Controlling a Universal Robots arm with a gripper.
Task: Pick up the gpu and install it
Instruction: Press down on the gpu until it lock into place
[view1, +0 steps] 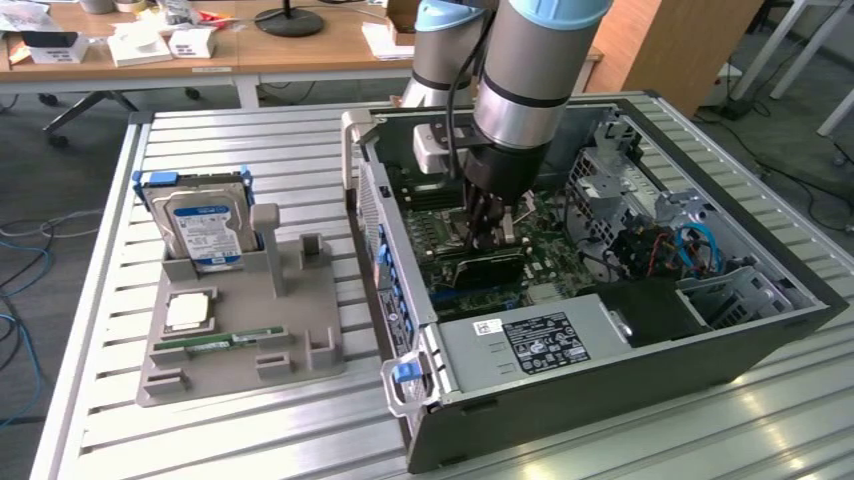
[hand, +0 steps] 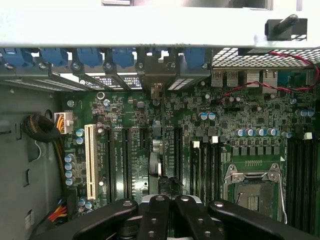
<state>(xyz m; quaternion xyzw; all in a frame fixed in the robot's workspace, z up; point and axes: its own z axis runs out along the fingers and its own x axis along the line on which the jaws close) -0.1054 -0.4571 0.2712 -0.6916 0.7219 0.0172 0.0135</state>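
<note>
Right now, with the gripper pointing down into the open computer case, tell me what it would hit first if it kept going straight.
Probably the gpu, the dark card right under the gripper, standing over the motherboard. Whether they already touch, I cannot tell.

The gpu (view1: 483, 268), a dark flat card, stands on edge on the green motherboard (view1: 561, 262) inside the case.

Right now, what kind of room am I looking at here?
Probably a robotics lab or workshop: an open computer case lies on a slatted metal table, the gripper reaches inside it, and cluttered office desks stand behind.
</note>
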